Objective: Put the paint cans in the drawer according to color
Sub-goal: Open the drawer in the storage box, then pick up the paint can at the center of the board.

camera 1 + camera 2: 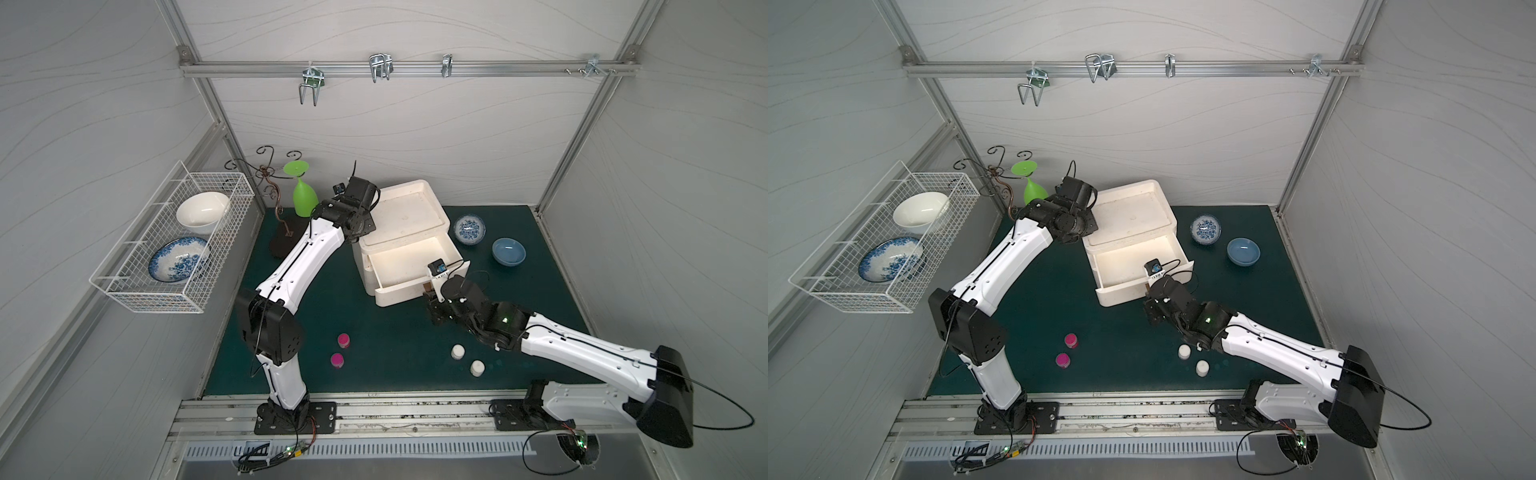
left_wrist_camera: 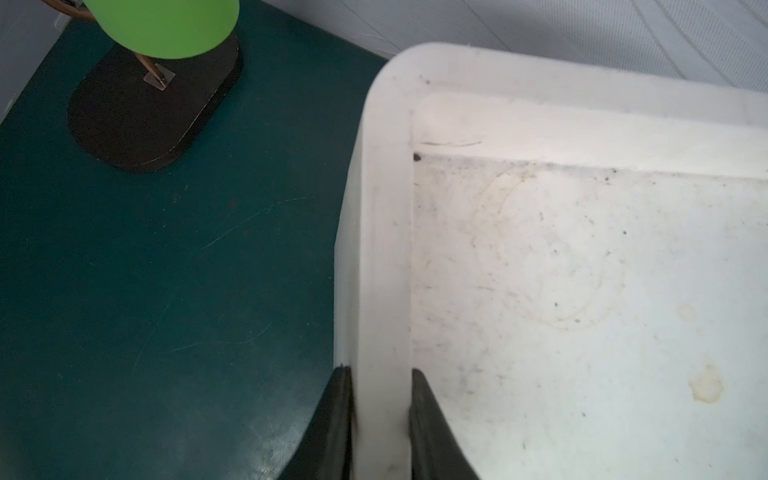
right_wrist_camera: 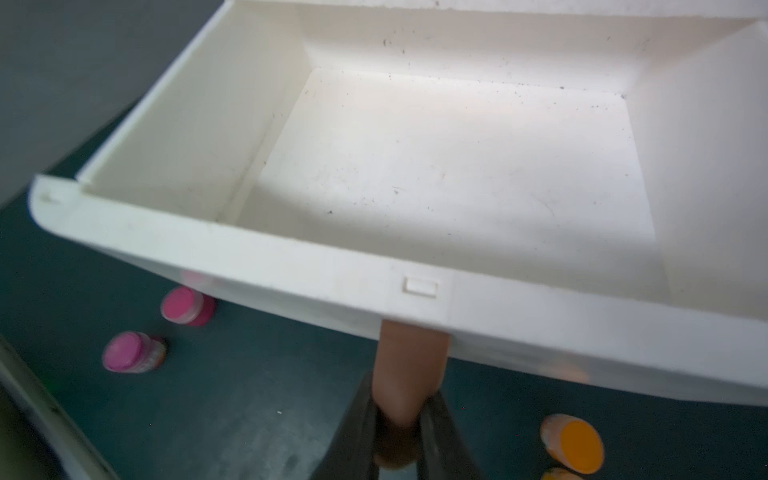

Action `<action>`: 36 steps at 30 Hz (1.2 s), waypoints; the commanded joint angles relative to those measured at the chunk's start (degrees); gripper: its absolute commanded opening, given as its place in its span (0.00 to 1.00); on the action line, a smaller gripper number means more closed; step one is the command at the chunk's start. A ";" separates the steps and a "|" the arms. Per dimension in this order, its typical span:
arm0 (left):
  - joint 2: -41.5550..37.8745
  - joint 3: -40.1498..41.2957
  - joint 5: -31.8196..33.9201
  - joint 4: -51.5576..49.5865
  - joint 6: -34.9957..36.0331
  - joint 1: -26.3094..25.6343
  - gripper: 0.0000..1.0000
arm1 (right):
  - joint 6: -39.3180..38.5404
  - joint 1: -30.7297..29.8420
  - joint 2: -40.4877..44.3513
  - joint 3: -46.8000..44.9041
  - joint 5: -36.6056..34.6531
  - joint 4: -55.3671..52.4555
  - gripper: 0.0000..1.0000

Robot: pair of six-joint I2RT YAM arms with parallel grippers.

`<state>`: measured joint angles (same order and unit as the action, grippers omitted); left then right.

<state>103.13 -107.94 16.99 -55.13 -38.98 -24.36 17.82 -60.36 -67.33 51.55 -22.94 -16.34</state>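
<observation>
The white chest (image 1: 401, 214) stands at the back of the green mat (image 1: 390, 332), between the two arms, its front facing the arms' bases and turned a little to the right. Its top drawer (image 1: 401, 296) is pulled well out that same way, long side running across the table, its speckled white floor showing. The left gripper (image 2: 380, 372) is clamped narrow on the raised rim of the chest's top at its left edge, one finger outside the wall and one inside. The right gripper (image 3: 401, 390) sits at the middle of the drawer's front, with the brown tab handle (image 3: 409, 357) pointing straight out between its fingers (the view is blurred there, so I cannot tell whether they press the tab or only flank it). Out on the mat, well in front of the chest, two magenta paint cans (image 1: 344, 340) (image 1: 337, 360) stand upright close together near the left arm, lids up. Two white paint cans (image 1: 457, 352) (image 1: 477, 368) stand the same way beside the right arm's forearm. The right wrist view catches two orange paint cans (image 3: 575, 442) (image 3: 559, 473) on the mat below the drawer front, the second cut off at the frame edge.
</observation>
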 commanded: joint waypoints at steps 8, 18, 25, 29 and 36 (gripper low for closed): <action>0.94 -0.67 -11.25 1.59 3.51 2.23 0.11 | 5.90 -0.74 9.45 2.83 1.62 -17.15 0.64; -15.21 9.48 -18.33 9.78 12.79 3.79 0.77 | 12.57 5.10 23.93 -0.91 0.64 -34.22 0.74; -37.29 25.33 -26.12 10.54 19.25 3.46 0.77 | 10.06 28.25 20.69 -10.98 25.30 -24.44 0.71; -55.51 40.36 -31.89 11.89 20.85 3.09 0.81 | 9.74 32.26 16.71 -14.63 27.96 -19.35 0.65; -80.53 58.08 -33.73 11.99 20.40 3.05 0.97 | 9.48 32.04 7.13 -16.79 24.97 -14.31 0.62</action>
<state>26.50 -53.04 -14.48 -45.30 -19.42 -21.17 27.81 -28.38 -57.41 35.29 2.02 -34.81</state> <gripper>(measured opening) 0.965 0.625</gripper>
